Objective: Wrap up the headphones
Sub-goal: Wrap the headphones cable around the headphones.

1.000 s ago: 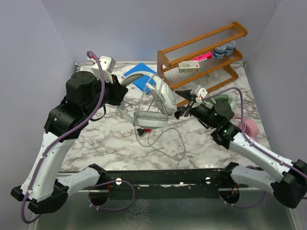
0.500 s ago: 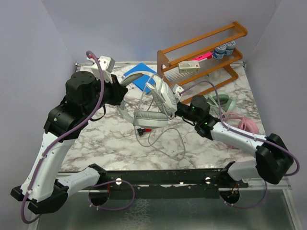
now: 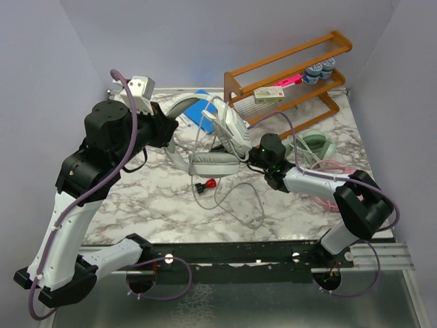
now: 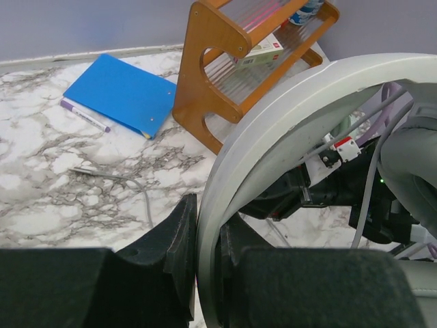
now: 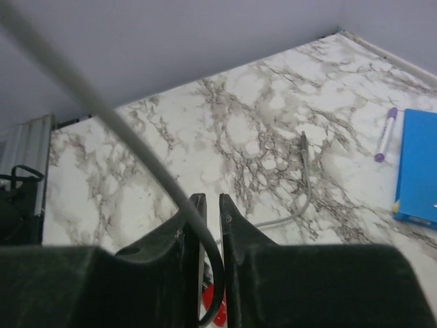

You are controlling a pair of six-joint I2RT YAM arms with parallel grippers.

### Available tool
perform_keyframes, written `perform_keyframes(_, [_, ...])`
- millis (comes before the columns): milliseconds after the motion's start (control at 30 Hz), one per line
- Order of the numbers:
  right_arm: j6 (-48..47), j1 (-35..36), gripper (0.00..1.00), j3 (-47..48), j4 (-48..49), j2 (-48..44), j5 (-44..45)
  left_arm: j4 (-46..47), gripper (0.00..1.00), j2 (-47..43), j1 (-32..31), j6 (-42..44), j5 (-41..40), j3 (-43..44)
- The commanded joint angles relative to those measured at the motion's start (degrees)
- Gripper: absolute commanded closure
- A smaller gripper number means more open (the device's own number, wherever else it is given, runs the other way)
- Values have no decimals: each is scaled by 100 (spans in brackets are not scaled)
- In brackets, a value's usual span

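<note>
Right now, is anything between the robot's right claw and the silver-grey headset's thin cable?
Nothing visible does: the right gripper is closing on the thin grey cable, while the left gripper clamps the silver-grey headset by its headband.

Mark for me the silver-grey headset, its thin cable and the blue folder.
silver-grey over-ear headset point(image 4: 287, 109): left wrist view, on its curved headband.
thin grey cable point(image 5: 89, 96): right wrist view, on the blurred strand.
flat blue folder point(image 4: 119, 92): left wrist view, middle of its cover.

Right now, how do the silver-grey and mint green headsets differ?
The silver-grey headset stands up, its headband clamped in the left gripper; the mint green headset lies on the table by the wooden rack, ungripped. Only the silver-grey one's cable has the right gripper closing on it. Both are padded over-ear headsets.
</note>
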Motion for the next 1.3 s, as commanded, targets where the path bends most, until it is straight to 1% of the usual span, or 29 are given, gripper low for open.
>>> perform_keyframes(0, [244,50,87,72,538,167,-499,408,100,-50,-17,-430,-125,208])
perform_keyframes(33, [278,59,94,47,571,169,-537,420,100,-31,-13,-456,-159,209])
perform_keyframes(67, [311,67,98,13,601,153,-583,423,100,-22,-17,-489,-241,216])
perform_keyframes(100, [352,75,99,-36,628,129,-628,438,100,-13,-17,-522,-333,212])
perform_keyframes(267, [402,292,99,-398,581,-138,-703,714,100,6,-17,-837,-848,141])
perform_keyframes(400, [421,692,99,-664,479,-382,-709,1335,100,-3,-17,-1488,-1012,-163])
perform_keyframes(500, [422,1060,99,-801,387,-567,-658,1628,100,91,-16,-1919,-1212,-294])
perform_keyframes(600, [489,1359,98,-852,365,-727,-704,1897,100,184,-17,-2095,-1757,-462])
perform_keyframes(700, [599,1591,94,-802,365,-843,-787,2166,100,232,-17,-2252,-2166,-646])
perform_keyframes(833, [661,1861,83,-625,258,-910,-915,2460,100,312,-9,-2618,-2396,-860])
perform_keyframes(900, [790,1980,81,-593,383,-915,-1013,2644,100,337,-9,-2648,-2494,-1000])
perform_keyframes(1100, [1492,2045,82,-564,1165,-1029,-1408,2972,100,398,-9,-2324,-2910,-1350])
perform_keyframes(1267, [1557,2056,82,-281,850,-1342,-1514,3179,100,394,-5,-1775,-3601,-1686])
